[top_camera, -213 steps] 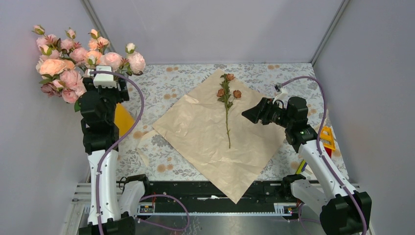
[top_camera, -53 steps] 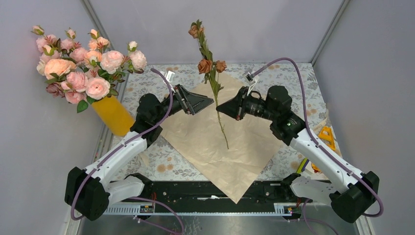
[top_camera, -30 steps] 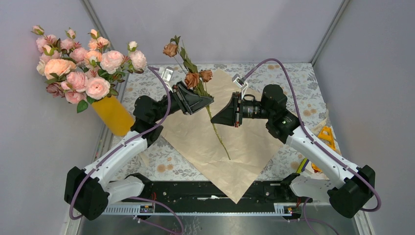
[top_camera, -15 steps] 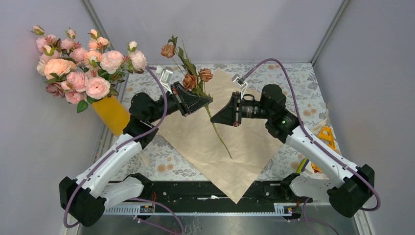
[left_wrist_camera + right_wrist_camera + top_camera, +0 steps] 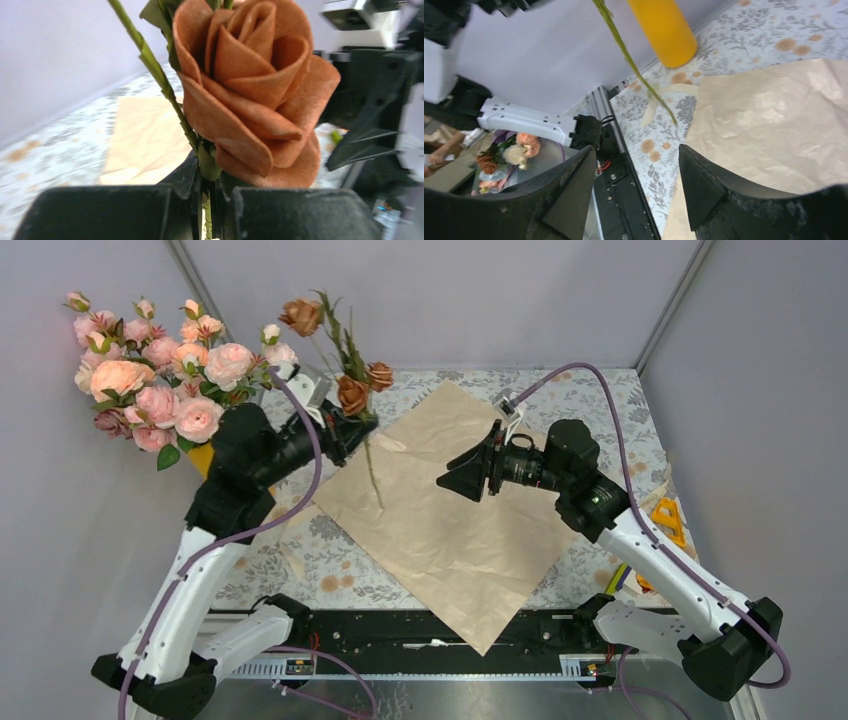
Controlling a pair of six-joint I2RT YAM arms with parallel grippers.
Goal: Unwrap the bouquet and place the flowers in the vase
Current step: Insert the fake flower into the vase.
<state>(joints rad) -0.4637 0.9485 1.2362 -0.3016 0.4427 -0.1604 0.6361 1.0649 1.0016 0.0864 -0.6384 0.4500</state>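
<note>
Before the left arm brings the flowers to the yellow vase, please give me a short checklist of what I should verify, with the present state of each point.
1. Left hand shut on the stem of the flowers: ok.
2. Right hand open and apart from the stem: ok.
3. Stem end lifted off the paper: cannot tell.
4. Vase standing upright: ok.
5. Free room in the mouth of the vase: cannot tell; the left arm hides it from above, and the large roses crowd over it.
</note>
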